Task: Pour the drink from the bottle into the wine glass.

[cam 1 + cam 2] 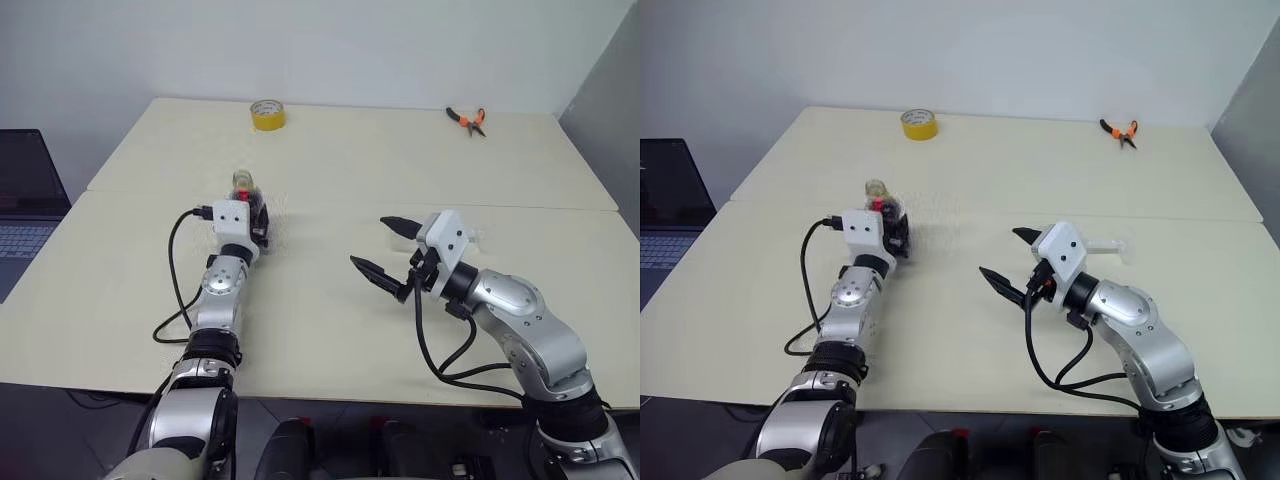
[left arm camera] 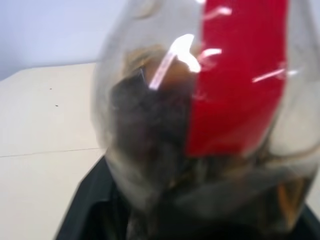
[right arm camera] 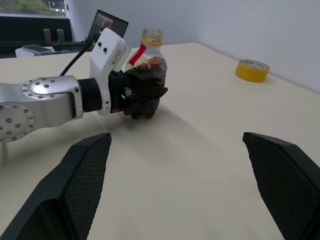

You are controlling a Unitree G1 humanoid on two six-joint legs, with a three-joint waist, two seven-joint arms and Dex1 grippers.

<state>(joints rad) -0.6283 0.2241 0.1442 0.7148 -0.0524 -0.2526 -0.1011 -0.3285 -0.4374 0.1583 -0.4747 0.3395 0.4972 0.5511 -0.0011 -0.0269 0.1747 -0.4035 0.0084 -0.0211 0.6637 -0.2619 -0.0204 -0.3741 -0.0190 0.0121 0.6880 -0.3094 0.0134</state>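
Bottle (image 3: 152, 50) stands upright on the tabletop (image 1: 330, 330), left of centre, well short of the yellow tape roll (image 1: 267, 115) and the orange-handled pliers (image 1: 466, 120) at the far edge.

Left gripper (image 3: 142, 100) is level, with its black fingers either side of the bottle's lower body. Can't tell whether they're actually squeezing it or just straddling it. Right gripper (image 1: 370, 242) is spread wide and empty, hanging above the tabletop well to the right of the bottle and aimed roughly at it.

The drink (image 3: 147, 70) is dark and fills the lower bowl. The red label sits higher up, and the top looks yellowish, but the cap is already off and the neck is open.

Handling, my read:
- It's small thin plastic with some liquid in it, so light but bottom-weighted.
- The walls will flex, and over-squeezing with the cap off pushes drink out.
- The rounded body is glossy and likely slick, so it could rotate in a two-finger pinch when tilted.
- Best hold is mid-to-low on the widest part of the body, below the label, with the neck left free.
- Use firm but not crushing pressure.

Wine glass is faint, but I can place it just behind the right gripper. Treat it as fragile and tippy.
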